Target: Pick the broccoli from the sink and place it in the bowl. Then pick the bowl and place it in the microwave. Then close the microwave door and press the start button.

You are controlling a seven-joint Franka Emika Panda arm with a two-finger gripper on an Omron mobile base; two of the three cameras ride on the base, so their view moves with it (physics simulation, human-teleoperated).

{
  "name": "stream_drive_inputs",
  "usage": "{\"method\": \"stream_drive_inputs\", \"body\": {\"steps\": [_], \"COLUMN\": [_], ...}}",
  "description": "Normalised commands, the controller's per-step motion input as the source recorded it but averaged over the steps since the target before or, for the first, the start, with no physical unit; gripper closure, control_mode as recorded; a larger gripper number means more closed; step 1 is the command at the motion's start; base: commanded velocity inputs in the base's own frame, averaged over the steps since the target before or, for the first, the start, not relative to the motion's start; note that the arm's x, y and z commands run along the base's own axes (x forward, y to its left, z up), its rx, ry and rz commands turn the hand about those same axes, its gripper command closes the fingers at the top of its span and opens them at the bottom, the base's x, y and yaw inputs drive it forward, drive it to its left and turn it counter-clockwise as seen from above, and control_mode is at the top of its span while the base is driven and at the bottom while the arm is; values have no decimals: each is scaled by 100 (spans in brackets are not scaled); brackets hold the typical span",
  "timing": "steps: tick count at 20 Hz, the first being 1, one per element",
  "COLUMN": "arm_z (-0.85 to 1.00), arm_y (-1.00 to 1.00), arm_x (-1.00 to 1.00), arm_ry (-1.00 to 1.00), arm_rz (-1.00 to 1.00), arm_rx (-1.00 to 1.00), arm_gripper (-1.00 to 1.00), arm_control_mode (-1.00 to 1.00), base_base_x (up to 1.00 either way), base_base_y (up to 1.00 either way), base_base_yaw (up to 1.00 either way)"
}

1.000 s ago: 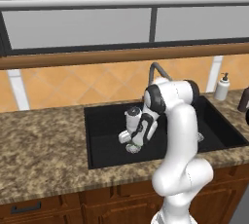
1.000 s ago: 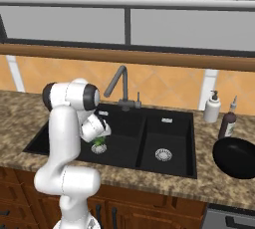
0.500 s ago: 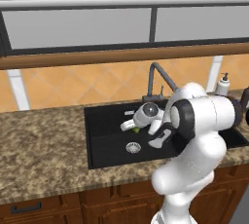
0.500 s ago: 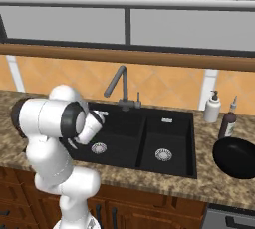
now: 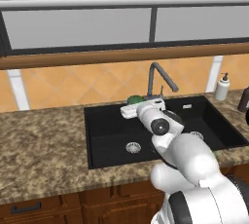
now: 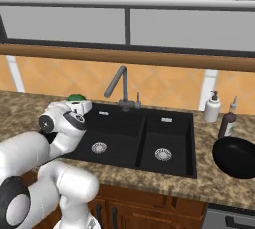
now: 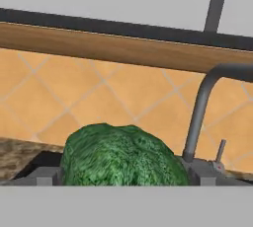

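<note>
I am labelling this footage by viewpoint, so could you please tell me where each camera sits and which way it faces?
Left base view: behind the arm, to its left, looking forward and down at the sink; the white arm rises lower right, gripper carrying the broccoli.
Right base view: behind, to the right, same sink; arm lower left, broccoli at the gripper.
Hand view: on the hand, facing the tiled wall and faucet; broccoli close up.
Shared: both base views show the faucet and soap bottle.

Rough bumpy broccoli point(image 7: 121, 154), matt black sink point(image 5: 109, 130), speckled stone counter point(image 5: 39, 140), wooden cabinets point(image 5: 97, 201)
</note>
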Motion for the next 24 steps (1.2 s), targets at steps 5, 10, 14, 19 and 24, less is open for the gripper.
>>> {"method": "stream_drive_inputs", "body": {"steps": [5, 10, 14, 19, 24], "arm_z": [100, 100, 100, 99, 10], "arm_y": [6, -54, -96, -98, -97], "arm_x": [-86, -100, -100, -96, -3], "arm_ry": [-14, 7, 31, 39, 59], "arm_rz": [0, -7, -14, -11, -13], "arm_rx": [23, 24, 11, 3, -15], "arm_gripper": [100, 100, 100, 100, 100], "arm_control_mode": [-100, -100, -100, -100, -100], "base_base_x": [0, 0, 0, 0, 0], "base_base_y": [0, 0, 0, 0, 0], "base_base_yaw": [0, 0, 0, 0, 0]}}
